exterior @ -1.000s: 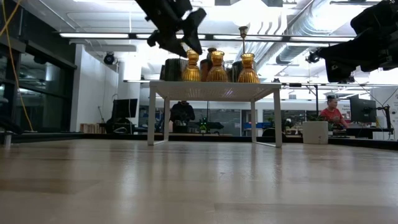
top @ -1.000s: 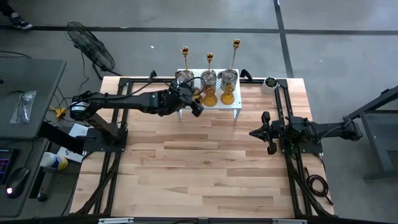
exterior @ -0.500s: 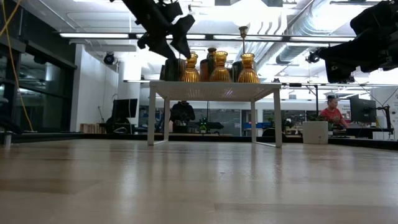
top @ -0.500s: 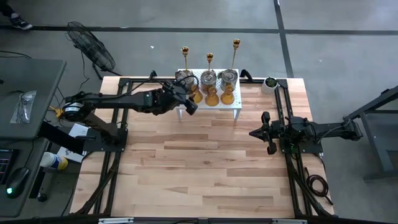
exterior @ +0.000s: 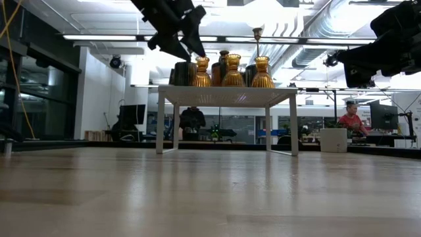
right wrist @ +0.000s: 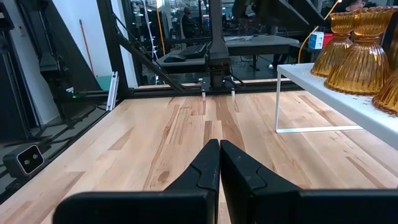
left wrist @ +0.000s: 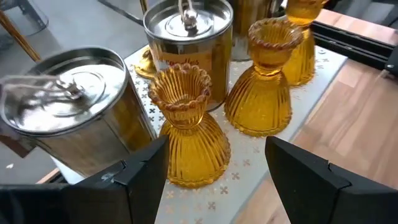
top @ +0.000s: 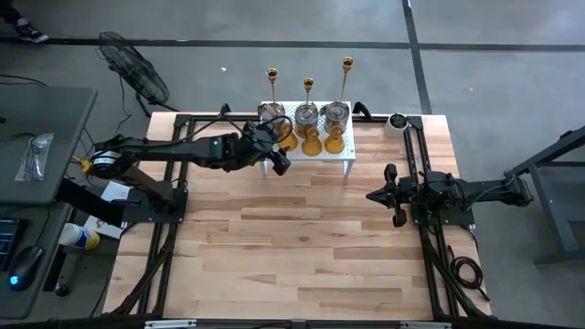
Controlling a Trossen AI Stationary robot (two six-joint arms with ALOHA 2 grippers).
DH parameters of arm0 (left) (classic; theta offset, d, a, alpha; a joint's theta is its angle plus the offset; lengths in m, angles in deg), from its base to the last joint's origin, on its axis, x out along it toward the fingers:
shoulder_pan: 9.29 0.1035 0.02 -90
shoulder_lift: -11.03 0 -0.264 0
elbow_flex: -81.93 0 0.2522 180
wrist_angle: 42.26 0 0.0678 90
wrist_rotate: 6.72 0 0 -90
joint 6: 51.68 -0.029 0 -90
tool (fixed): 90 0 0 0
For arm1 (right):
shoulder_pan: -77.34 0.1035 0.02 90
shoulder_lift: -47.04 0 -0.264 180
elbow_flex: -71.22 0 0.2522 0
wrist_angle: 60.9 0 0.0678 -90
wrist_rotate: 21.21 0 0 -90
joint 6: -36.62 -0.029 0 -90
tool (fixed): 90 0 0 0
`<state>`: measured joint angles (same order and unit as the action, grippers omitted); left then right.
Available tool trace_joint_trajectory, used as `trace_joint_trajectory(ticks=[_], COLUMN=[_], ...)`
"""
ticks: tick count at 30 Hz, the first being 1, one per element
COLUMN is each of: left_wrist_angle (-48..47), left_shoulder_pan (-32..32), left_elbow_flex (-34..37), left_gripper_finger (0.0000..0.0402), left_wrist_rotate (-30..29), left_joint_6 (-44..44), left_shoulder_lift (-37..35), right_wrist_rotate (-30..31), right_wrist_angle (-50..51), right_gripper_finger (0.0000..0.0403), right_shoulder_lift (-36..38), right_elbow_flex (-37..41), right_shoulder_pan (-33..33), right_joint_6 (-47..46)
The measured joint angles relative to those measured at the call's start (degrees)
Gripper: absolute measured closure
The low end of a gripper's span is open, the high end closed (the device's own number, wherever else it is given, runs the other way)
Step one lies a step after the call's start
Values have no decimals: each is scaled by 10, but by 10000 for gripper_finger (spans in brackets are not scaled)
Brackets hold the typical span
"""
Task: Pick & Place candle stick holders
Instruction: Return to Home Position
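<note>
left jaws released beside amber holders [left wrist: 186, 130] | right jaws clenched | clear in wrist views only

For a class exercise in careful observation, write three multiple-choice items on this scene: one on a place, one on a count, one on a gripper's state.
1. Where do the amber glass holders stand?
A. on the floor
B. on the white shelf
C. in a box

2. How many amber glass holders are there?
A. one
B. five
C. three

3. How is the left gripper?
A. open and empty
B. shut on a holder
C. shut, empty

Answers: 1 B, they line the shelf's front row. 2 C, the low view shows three side by side. 3 A, the left wrist view shows its fingers spread apart, gripping nothing.
</note>
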<state>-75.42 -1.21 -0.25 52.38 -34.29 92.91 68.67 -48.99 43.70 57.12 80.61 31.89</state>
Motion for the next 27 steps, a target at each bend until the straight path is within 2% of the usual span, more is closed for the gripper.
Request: trace_joint_trajectory(ticks=[8, 17, 21, 27], left_wrist_angle=[14, 162, 198, 208], left_shoulder_pan=[-2, -2, -2, -2], left_elbow_flex=[13, 157, 200, 246], left_gripper_finger=[144, 144, 144, 144], left_wrist_rotate=[42, 193, 260, 281], left_joint_6=[-57, -56, -56, -58], left_shoulder_lift=[-41, -131, -165, -232], right_wrist_rotate=[0, 0, 0, 0], right_wrist_angle=[0, 0, 0, 0], right_gripper_finger=[398, 398, 398, 398], right_shoulder_lift=[0, 0, 0, 0], right_elbow_flex=[0, 0, 0, 0], right_shoulder_pan=[0, 0, 0, 0], right_joint_6=[0, 0, 0, 0])
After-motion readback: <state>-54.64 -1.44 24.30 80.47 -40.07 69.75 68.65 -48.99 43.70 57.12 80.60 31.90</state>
